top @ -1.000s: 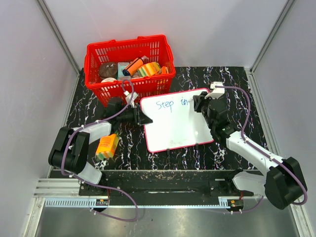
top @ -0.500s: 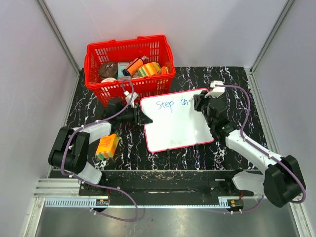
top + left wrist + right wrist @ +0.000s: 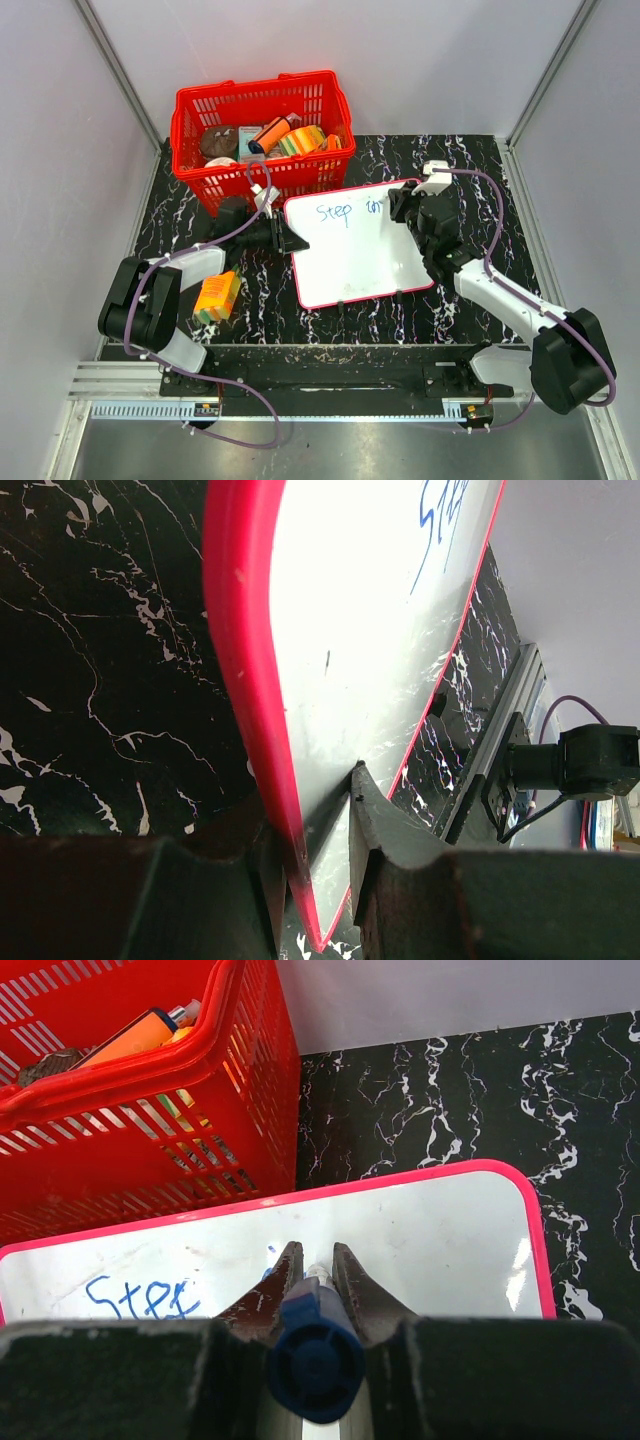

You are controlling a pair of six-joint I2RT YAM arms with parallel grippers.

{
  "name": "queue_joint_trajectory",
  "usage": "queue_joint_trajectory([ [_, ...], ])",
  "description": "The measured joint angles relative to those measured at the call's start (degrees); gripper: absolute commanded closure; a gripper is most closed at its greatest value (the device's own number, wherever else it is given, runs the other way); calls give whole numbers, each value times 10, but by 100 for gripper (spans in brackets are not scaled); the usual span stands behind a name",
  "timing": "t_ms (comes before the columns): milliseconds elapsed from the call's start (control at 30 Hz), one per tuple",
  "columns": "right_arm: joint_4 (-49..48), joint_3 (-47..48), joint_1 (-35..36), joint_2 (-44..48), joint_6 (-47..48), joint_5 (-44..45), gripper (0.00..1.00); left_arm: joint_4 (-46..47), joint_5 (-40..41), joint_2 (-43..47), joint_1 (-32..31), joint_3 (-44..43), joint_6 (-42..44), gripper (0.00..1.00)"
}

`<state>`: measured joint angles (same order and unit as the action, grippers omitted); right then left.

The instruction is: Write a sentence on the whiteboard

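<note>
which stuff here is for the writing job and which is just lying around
Job: whiteboard, blue writing, marker in the right gripper, left gripper clamping the board's edge.
Lying about: red basket with its contents, orange block.

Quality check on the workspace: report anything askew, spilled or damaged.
The whiteboard lies skewed to the table's edges, its left rim pinched in the left tool. Otherwise nothing looks spilled or damaged.
</note>
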<state>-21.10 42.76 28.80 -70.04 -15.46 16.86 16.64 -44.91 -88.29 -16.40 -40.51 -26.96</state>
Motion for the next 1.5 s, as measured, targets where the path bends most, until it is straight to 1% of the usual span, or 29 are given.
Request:
queue_joint_trajectory([
  [300, -1, 0, 0, 0, 0, 3, 100, 0, 0, 0, 0, 0, 0, 100],
  [767, 9, 0, -7, 7, 0, 39, 100, 0, 0, 0, 0, 0, 0, 100],
  [1100, 8, 0, -9, 45, 0, 19, 100, 0, 0, 0, 0, 0, 0, 100],
  [1500, 9, 9, -9, 12, 0, 15, 100, 0, 0, 0, 0, 0, 0, 100],
])
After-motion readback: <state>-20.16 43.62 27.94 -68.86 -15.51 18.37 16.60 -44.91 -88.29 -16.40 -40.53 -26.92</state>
